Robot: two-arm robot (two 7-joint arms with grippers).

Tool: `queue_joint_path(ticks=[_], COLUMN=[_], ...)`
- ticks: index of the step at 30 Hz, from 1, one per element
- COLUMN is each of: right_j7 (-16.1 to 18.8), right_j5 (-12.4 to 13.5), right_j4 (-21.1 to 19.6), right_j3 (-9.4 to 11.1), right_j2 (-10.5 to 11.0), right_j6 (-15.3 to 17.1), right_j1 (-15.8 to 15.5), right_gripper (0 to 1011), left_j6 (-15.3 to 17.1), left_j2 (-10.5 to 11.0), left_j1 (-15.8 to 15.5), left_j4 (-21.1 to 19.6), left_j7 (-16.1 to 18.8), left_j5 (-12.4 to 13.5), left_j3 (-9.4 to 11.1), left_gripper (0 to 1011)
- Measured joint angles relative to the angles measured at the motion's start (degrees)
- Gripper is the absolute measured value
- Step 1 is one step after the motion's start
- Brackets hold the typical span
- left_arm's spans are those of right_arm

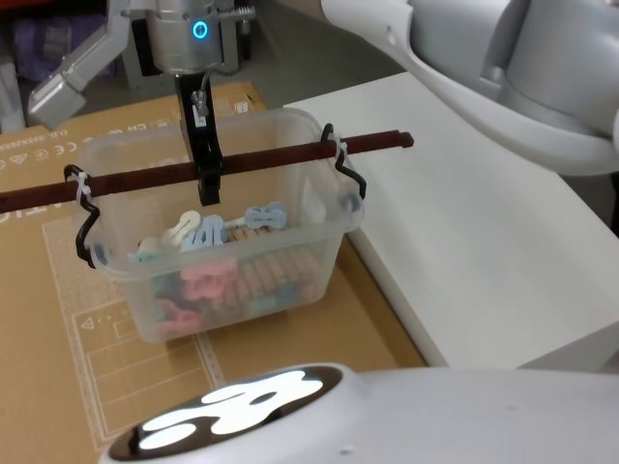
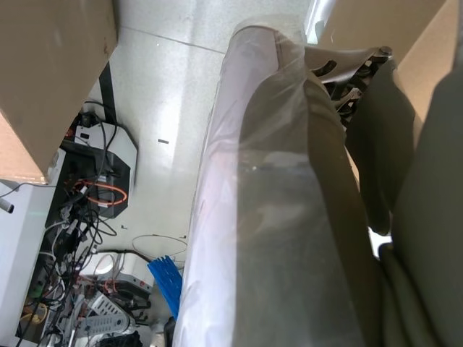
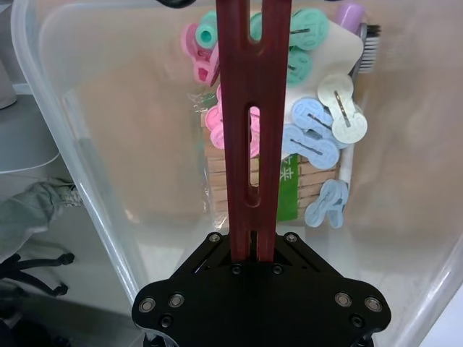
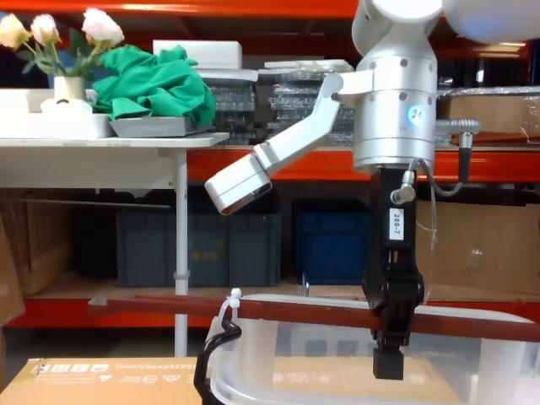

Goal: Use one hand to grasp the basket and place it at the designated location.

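While the right gripper (image 1: 210,193) clamps the handle (image 1: 271,159) at its middle, the basket (image 1: 309,271) is level.
That centred hold likely stops the load of pegs (image 1: 208,237) tipping it.

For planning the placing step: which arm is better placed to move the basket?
Right. The right gripper is shut on the bar handle of the basket, near its middle.
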Motion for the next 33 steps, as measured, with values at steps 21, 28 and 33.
queue_joint_path(ticks=[21,28,33], right_j7=[0.7,0.8,0.8], right_j5=[3.5,4.3,4.9], right_j4=[2.5,4.3,5.4], right_j3=[-2.2,-3.1,-3.7], right_j2=[-1.0,-1.7,-2.1], right_j6=[-1.2,-2.1,-2.6], right_j1=[-0.9,-1.1,-1.1], right_gripper=[6,6,7], left_j6=[0.0,0.0,0.0], left_j2=[0.0,0.0,0.0], left_j1=[0.0,0.0,0.0], left_j4=[0.0,0.0,0.0], left_j7=[0.0,0.0,0.0], left_j5=[0.0,0.0,0.0], left_j3=[0.0,0.0,0.0], left_gripper=[0,0,0])
